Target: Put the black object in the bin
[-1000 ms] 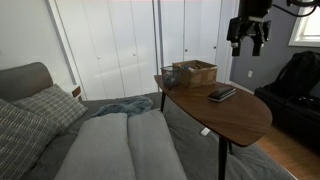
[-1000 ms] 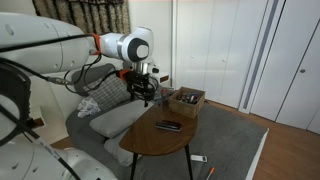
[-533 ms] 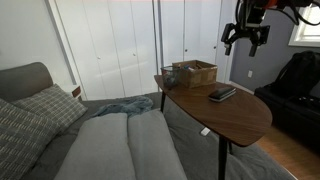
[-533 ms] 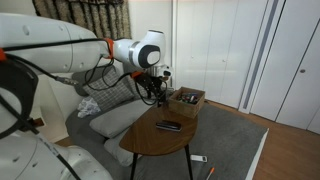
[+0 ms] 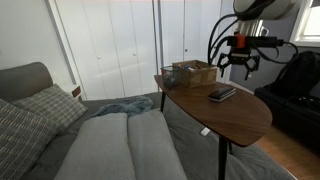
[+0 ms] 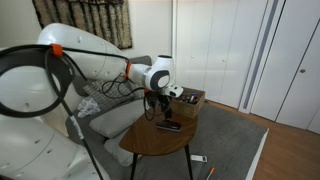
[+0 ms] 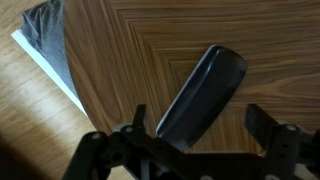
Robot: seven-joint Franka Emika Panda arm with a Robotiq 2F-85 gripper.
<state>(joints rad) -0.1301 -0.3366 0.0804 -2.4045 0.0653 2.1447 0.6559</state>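
One gripper was observed above the wooden table, its jaws spread wide and nothing held between them. In the wrist view the two fingers were seen on either side of the black object, which lay flat on the table top and ran diagonally from the lower left to the upper right. No contact between the fingers and the object could be made out. In both exterior views the black object was located on the table directly under the gripper. The bin stood upright at the far left end of the table, well apart from the black object, with its top open. In an exterior view the bin was seen beyond the arm. A grey sofa with a patterned pillow was placed to the left of the table, and a black bag was seen at the far right.
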